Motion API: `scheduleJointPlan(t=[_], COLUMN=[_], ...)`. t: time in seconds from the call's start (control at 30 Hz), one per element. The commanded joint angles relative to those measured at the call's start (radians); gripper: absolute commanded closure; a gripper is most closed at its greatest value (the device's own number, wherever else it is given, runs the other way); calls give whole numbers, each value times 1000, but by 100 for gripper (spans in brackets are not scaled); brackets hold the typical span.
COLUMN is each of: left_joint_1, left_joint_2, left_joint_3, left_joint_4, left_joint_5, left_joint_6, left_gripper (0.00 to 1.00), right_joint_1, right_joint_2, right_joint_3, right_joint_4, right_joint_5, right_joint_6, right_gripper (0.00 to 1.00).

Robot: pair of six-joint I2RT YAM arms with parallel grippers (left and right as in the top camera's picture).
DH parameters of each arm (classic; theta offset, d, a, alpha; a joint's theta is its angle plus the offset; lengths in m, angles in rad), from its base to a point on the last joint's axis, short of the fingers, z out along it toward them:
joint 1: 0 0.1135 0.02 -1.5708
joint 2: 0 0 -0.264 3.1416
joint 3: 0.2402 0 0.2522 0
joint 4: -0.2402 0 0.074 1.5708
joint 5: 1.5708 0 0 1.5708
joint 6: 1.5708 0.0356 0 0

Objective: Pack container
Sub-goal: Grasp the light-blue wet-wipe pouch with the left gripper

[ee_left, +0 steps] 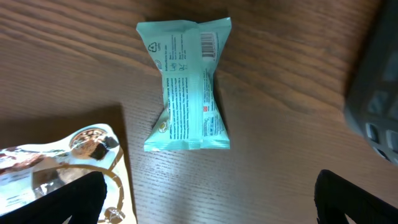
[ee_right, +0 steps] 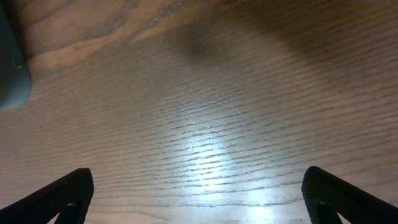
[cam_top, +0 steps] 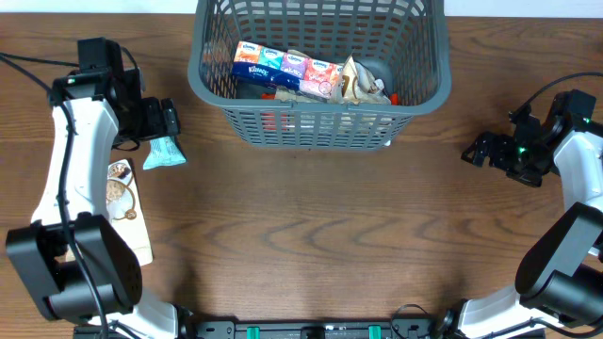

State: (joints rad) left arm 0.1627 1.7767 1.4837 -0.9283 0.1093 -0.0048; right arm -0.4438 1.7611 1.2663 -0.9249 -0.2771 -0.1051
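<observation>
The dark grey slatted container (cam_top: 429, 85) stands at the back middle of the table and holds a row of Kleenex tissue packs (cam_top: 287, 68) and a crumpled beige pack (cam_top: 360, 83). A teal snack pack (cam_top: 164, 153) lies on the wood left of it; in the left wrist view the teal pack (ee_left: 186, 84) lies ahead of the fingers. My left gripper (cam_top: 162, 120) is open and empty well above the pack. My right gripper (cam_top: 479, 150) is open and empty over bare wood at the right; its fingers (ee_right: 199, 199) are spread wide.
A white cookie pack (cam_top: 124, 202) lies on the left by the left arm, and shows in the left wrist view (ee_left: 62, 168). A corner of the container shows at the right of the left wrist view (ee_left: 376, 87) and at the left edge of the right wrist view (ee_right: 11, 68).
</observation>
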Motion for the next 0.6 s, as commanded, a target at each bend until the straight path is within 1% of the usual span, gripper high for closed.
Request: scheduleJointPlan(t=[0.0, 0.33, 0.47, 0.57], left_joint_1=[5, 5, 5, 5], left_joint_2=[40, 150, 184, 207], left_joint_3=[17, 17, 17, 17], left_joint_4=[19, 95, 102, 101], left_joint_5=[10, -24, -48, -50], left_joint_6=[-16, -17, -62, -72], left_gripper=[1, 1, 0, 0], right_joint_1=[5, 5, 5, 5], right_joint_2=[0, 0, 0, 0], right_joint_3=[-6, -6, -6, -6], right_joint_4=[3, 6, 6, 8], right_joint_5=[-11, -11, -11, -11], right_joint_6=[0, 0, 0, 0], right_gripper=[1, 1, 1, 1])
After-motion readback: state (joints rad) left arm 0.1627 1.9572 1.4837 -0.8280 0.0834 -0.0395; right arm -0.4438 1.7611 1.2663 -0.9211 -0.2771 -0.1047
